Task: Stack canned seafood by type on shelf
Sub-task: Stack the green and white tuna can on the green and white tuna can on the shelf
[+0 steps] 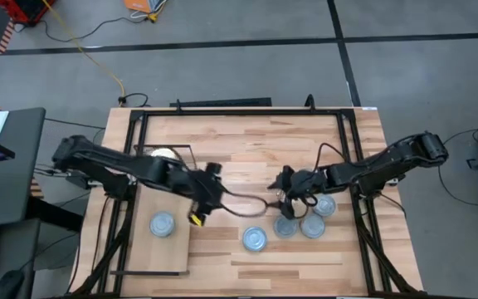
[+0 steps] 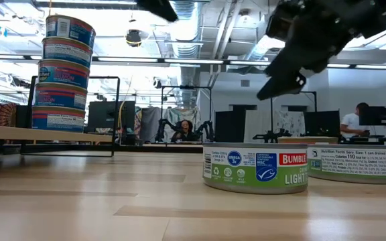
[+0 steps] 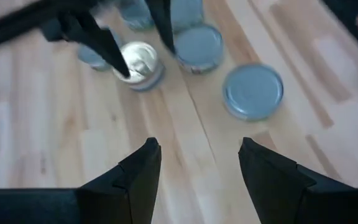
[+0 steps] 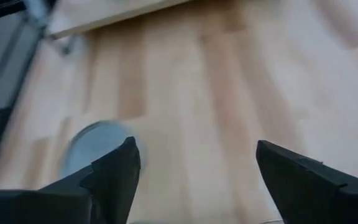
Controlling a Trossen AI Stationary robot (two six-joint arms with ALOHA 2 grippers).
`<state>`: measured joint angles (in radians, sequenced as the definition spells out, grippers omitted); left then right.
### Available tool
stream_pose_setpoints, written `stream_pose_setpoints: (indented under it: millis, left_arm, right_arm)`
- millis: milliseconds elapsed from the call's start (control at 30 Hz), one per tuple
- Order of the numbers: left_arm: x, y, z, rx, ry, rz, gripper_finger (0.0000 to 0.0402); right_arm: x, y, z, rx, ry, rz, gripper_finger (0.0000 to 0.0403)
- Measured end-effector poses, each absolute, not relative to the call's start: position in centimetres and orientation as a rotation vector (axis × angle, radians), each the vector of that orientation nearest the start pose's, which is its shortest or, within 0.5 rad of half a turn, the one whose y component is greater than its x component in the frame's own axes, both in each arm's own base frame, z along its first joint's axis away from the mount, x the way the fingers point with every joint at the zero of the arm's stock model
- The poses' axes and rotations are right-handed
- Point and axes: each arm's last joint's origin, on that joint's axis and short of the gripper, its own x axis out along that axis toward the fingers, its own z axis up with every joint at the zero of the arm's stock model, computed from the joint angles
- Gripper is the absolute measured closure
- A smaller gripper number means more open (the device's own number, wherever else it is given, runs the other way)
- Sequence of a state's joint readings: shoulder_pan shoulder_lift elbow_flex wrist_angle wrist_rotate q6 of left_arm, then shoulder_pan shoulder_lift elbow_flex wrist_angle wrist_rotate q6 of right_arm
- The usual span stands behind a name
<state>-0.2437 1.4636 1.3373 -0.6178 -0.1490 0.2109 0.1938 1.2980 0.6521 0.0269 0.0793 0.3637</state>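
Observation:
The shelf (image 1: 166,249) is a pale board at the table's left. One silver-topped tin (image 1: 163,223) lies on it, and a stack of several tins (image 2: 62,73) stands at its far end by the black wire frame. Loose canned seafood lies right of centre: silver-topped tins (image 1: 255,239), (image 1: 312,226) and a gold-topped tin (image 3: 138,59). My left gripper (image 3: 197,168) hangs open above bare table beside the shelf, with nothing between its fingers. My right gripper (image 1: 282,189) is open above the gold-topped tin, clear of the table in the low view.
A black cable (image 1: 243,209) loops in the air between the two grippers. The nearest loose tin (image 2: 255,167) stands alone toward the near edge. Bare wood lies between the shelf and the loose tins. A black frame (image 1: 239,112) runs along the table's far side.

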Motion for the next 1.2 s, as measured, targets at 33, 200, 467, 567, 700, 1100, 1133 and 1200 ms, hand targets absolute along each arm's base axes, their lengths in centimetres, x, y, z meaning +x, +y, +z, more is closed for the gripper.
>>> stream_pose_setpoints:
  millis: [33,200,467,567,700,1100,1133,1200]
  left_arm:
    - [31.1,-7.3,32.2,0.358,0.741,-0.176,0.0196]
    - [33.7,-7.6,30.4,0.369,0.784,-0.262,0.0196]
    - [34.8,-8.8,30.6,0.358,0.559,-0.45,0.0196]
    - [35.3,-8.4,30.0,0.361,0.492,-0.435,0.0196]
    - [35.8,-7.4,29.0,0.335,0.405,-0.388,0.0196]
    - [35.5,-6.0,26.5,0.37,0.415,-0.402,0.0196]
    - [35.4,-6.0,26.2,0.385,0.426,-0.393,0.0196]
    - [35.3,-5.9,25.7,0.414,0.447,-0.354,0.0196]
  right_arm:
    - [25.4,5.1,20.2,0.278,0.633,0.03,0.0067]
    - [24.9,5.9,19.9,0.305,0.699,0.067,0.0086]
    - [23.5,3.7,18.9,0.329,0.948,-0.086,0.0092]
    - [23.3,1.6,19.1,0.353,1.021,-0.183,0.0092]
    - [23.1,-0.4,19.6,0.364,1.064,-0.211,0.0093]
    - [24.7,-1.0,20.2,0.276,0.924,0.031,0.0112]
    - [25.0,-0.3,20.3,0.236,0.894,0.068,0.0113]
    - [26.0,1.3,20.6,0.162,0.8,0.151,0.0113]
